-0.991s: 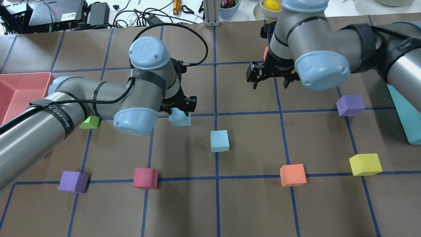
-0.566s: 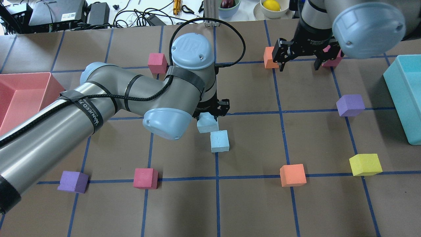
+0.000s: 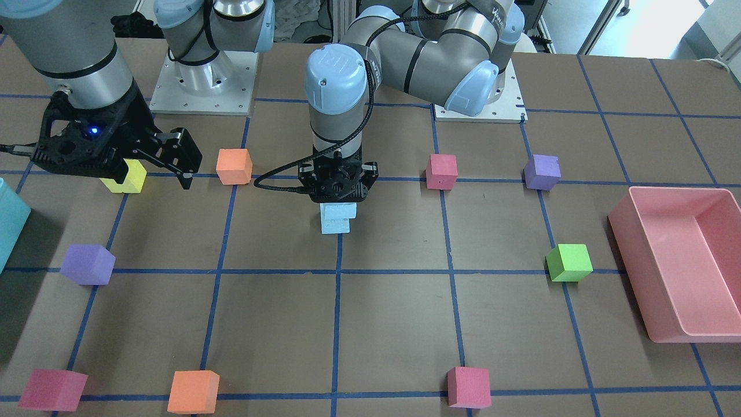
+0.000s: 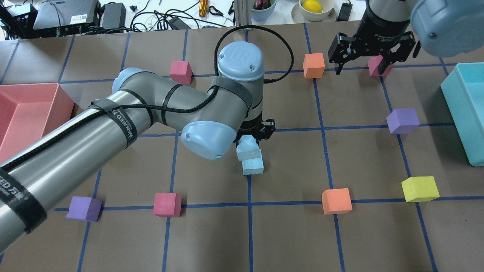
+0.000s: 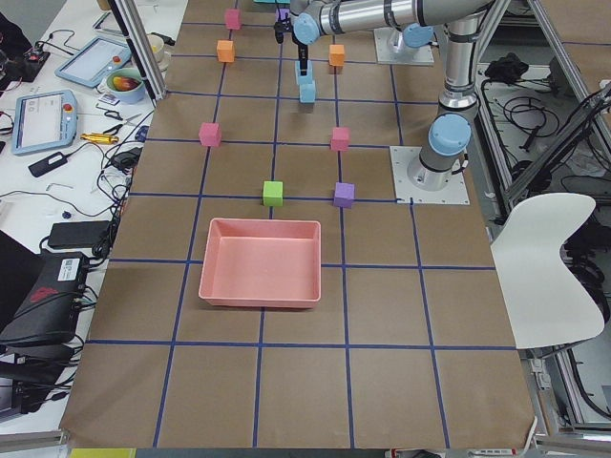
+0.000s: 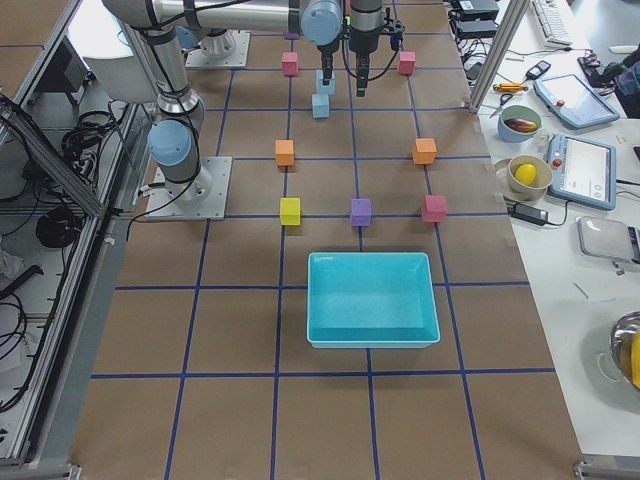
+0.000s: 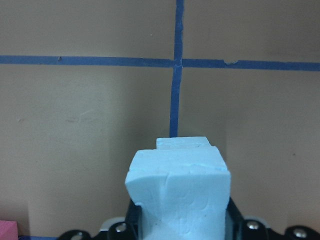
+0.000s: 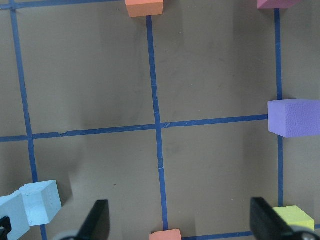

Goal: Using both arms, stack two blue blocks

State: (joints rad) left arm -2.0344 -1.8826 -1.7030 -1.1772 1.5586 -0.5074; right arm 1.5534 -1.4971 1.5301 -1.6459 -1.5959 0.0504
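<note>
My left gripper (image 4: 252, 133) is shut on a pale blue block (image 4: 247, 146) and holds it directly over the second blue block (image 4: 252, 165), which sits on the table at a grid line. In the front view the held block (image 3: 339, 209) overlaps the top of the lower one (image 3: 336, 226), slightly offset; I cannot tell whether they touch. The left wrist view shows the held block (image 7: 177, 195) with the lower one (image 7: 182, 142) peeking out beyond it. My right gripper (image 4: 372, 62) is open and empty, raised at the far right; it also shows in its wrist view (image 8: 180, 225).
A pink tray (image 4: 22, 109) is at the left edge and a teal bin (image 4: 469, 113) at the right edge. Several other cubes are scattered around: purple (image 4: 402, 121), yellow (image 4: 419, 189), orange (image 4: 336, 201), pink (image 4: 166, 204), and a magenta one (image 4: 376, 64) under the right gripper.
My left arm has carried the blue block to the right until it is over the second blue block. My right arm has pulled back to the far right, still open.
</note>
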